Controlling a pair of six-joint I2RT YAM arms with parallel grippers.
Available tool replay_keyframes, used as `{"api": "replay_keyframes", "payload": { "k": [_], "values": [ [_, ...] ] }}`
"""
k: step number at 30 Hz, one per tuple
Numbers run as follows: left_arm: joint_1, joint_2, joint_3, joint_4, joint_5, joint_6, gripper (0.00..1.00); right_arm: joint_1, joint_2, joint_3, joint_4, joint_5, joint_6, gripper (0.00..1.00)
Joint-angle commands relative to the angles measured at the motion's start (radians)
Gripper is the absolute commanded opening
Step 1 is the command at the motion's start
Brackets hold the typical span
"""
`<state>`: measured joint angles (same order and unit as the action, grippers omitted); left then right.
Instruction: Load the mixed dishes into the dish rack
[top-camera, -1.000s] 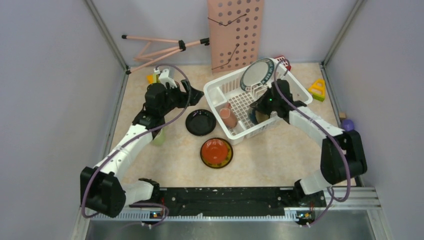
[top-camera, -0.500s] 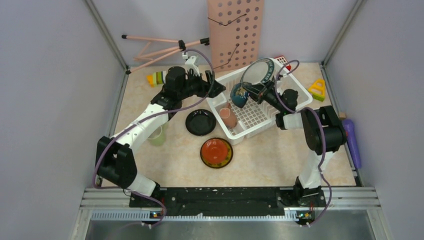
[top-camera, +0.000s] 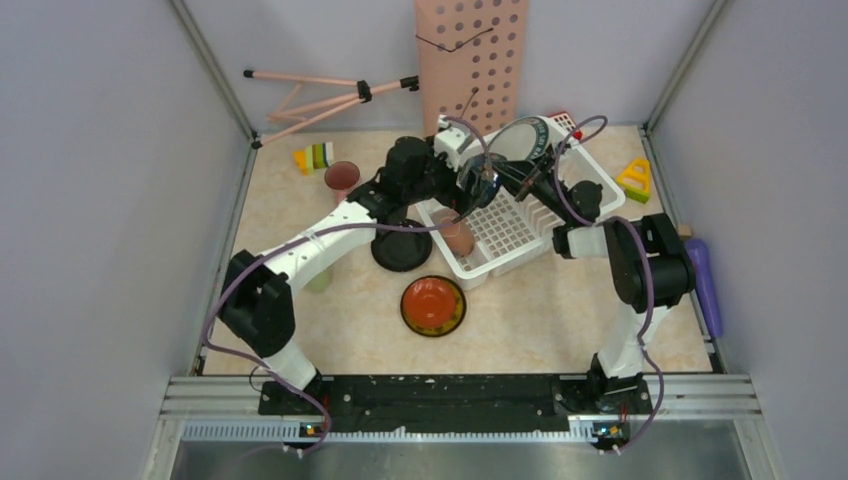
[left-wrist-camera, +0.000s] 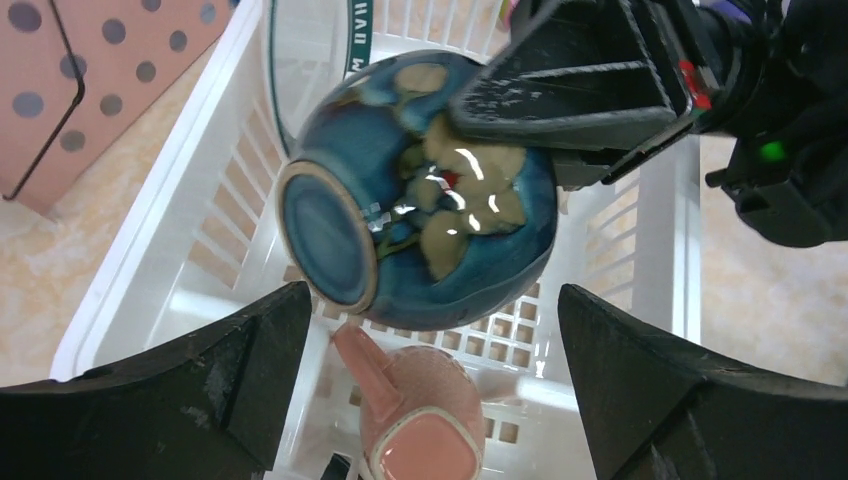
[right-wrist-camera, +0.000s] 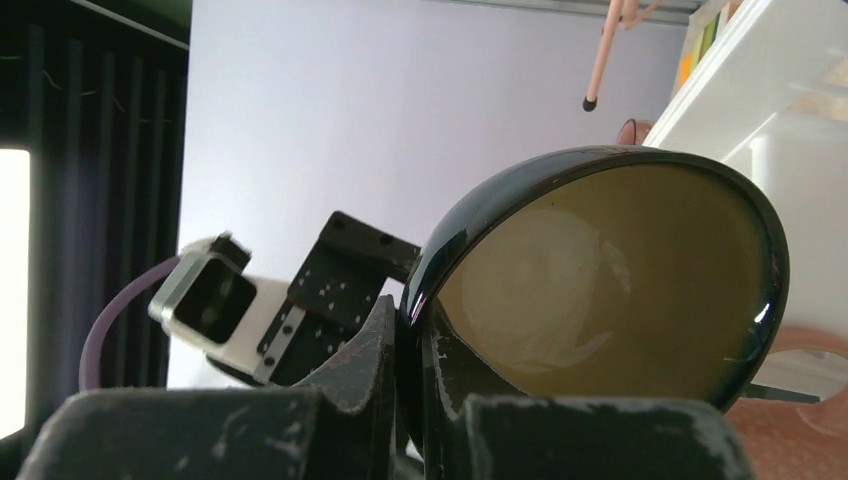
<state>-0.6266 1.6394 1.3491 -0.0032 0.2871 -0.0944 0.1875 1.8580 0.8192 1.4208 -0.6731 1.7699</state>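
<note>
Glossy blue-glazed ceramic bowl (left-wrist-camera: 420, 190): tipped on its side in the air over the white slotted plastic dish rack (top-camera: 520, 255). Right gripper (right-wrist-camera: 412, 345): clamped on the bowl's rim. Left gripper (left-wrist-camera: 430, 300): spread wide, one finger either side of the bowl. Below the bowl, inside the rack: pink ceramic cup (left-wrist-camera: 420, 440). At the rack's far end: white plate with dark patterned rim (top-camera: 515, 145), upright.

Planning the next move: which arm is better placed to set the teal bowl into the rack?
Right. The right gripper is shut on the rim of the teal bowl, above the dish rack; the left gripper is open and empty.
</note>
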Motion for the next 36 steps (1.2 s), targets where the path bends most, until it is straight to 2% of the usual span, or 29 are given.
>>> {"api": "replay_keyframes", "payload": {
  "k": [1, 3, 7, 13, 17, 18, 20, 22, 23, 24, 25, 27, 29, 32, 36],
  "values": [
    [-0.069, 0.049, 0.122, -0.087, -0.121, 0.201, 0.98, 0.005, -0.088, 0.015, 0.199, 0.054, 0.063, 0.0],
    [-0.077, 0.072, 0.15, -0.119, -0.131, 0.21, 0.98, 0.004, -0.094, 0.012, 0.196, 0.059, 0.068, 0.0],
    [-0.111, 0.074, 0.129, -0.083, -0.144, 0.247, 0.98, 0.007, -0.108, -0.001, 0.176, 0.076, 0.07, 0.0],
    [-0.168, 0.132, 0.165, -0.104, -0.361, 0.332, 0.98, 0.021, -0.118, -0.017, 0.179, 0.11, 0.087, 0.0],
    [-0.191, 0.157, 0.168, -0.077, -0.417, 0.347, 0.98, 0.044, -0.123, -0.026, 0.179, 0.138, 0.089, 0.0],
    [-0.192, 0.161, 0.166, -0.066, -0.438, 0.344, 0.94, 0.046, -0.126, -0.029, 0.178, 0.141, 0.089, 0.0],
    [-0.194, 0.159, 0.15, -0.029, -0.478, 0.353, 0.76, 0.048, -0.132, -0.038, 0.178, 0.143, 0.088, 0.0],
    [-0.196, 0.144, 0.112, 0.034, -0.493, 0.371, 0.49, 0.048, -0.137, -0.053, 0.179, 0.143, 0.085, 0.0],
    [-0.196, 0.137, 0.097, 0.052, -0.482, 0.381, 0.28, 0.048, -0.137, -0.062, 0.176, 0.141, 0.082, 0.0],
    [-0.197, 0.129, 0.083, 0.065, -0.48, 0.39, 0.05, 0.048, -0.136, -0.069, 0.168, 0.136, 0.075, 0.09],
    [-0.195, 0.119, 0.068, 0.078, -0.481, 0.377, 0.0, 0.047, -0.137, -0.079, 0.159, 0.132, 0.058, 0.2],
    [-0.188, 0.093, 0.014, 0.113, -0.454, 0.395, 0.0, 0.046, -0.147, -0.104, 0.111, 0.125, -0.005, 0.38],
    [-0.188, 0.081, -0.029, 0.146, -0.445, 0.429, 0.0, 0.045, -0.167, -0.142, 0.021, 0.135, -0.08, 0.53],
    [-0.188, 0.105, -0.018, 0.111, -0.477, 0.452, 0.0, 0.042, -0.186, -0.184, -0.068, 0.141, -0.153, 0.68],
    [-0.189, 0.113, -0.024, 0.114, -0.5, 0.459, 0.0, 0.029, -0.218, -0.193, -0.178, 0.125, -0.221, 0.76]
  ]
}}
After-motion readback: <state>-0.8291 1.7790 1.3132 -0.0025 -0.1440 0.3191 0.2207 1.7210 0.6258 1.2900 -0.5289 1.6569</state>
